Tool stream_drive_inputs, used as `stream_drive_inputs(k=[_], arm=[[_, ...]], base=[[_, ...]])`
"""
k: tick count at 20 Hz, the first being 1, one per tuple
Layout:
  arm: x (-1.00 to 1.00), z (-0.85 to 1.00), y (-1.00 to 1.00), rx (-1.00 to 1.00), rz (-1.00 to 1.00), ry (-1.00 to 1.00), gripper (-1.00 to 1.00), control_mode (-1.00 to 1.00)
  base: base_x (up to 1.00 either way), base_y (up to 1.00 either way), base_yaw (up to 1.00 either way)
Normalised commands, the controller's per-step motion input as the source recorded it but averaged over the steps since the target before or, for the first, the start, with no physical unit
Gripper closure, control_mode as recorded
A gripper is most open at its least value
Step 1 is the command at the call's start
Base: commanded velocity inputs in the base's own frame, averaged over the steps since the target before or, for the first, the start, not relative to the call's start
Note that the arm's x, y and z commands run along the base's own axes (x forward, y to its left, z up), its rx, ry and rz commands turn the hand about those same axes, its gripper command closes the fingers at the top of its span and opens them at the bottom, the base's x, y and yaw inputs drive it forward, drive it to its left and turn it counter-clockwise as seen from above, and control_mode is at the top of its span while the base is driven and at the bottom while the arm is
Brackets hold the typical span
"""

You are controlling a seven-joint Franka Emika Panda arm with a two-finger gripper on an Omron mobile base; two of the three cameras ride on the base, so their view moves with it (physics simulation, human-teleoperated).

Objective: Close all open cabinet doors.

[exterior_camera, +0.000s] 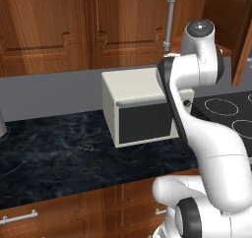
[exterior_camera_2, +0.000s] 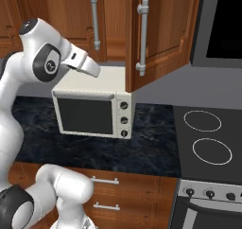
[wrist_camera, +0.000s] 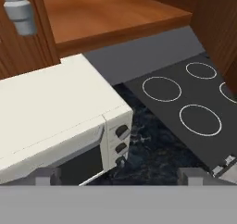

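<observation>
One cabinet door stands open, swung out toward me over the counter, its long silver bar handle on the near edge. Left of it, a closed cabinet door carries its own handle. In the left base view the open cabinet's inside shows at the upper right, with the open door's edge beside it. My hand hangs above the oven, left of the open door and apart from it. In the hand view my gripper is open, its fingertips wide apart with nothing between them.
A cream toaster oven sits on the dark marble counter under the cabinets. A black stovetop with ring burners lies to the right. Drawer fronts run below the counter. The open cabinet's wooden shelf is bare.
</observation>
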Motion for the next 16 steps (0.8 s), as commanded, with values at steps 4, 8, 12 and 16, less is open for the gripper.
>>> stream_drive_inputs(k=[4,8,12,16], arm=[[-0.25,-0.06,0.07,0.00,0.00,0.06,-1.00,-1.00],[-0.56,-0.29,0.00,0.00,0.04,0.00,-1.00,-1.00],[-1.00,-0.48,0.00,0.00,0.08,0.00,-1.00,-1.00],[-1.00,-0.13,-0.01,0.00,0.07,-0.05,-1.00,-1.00]], base=[[0.00,0.00,0.00],[0.00,0.00,0.00],[0.00,0.00,0.00],[0.00,0.00,0.00]])
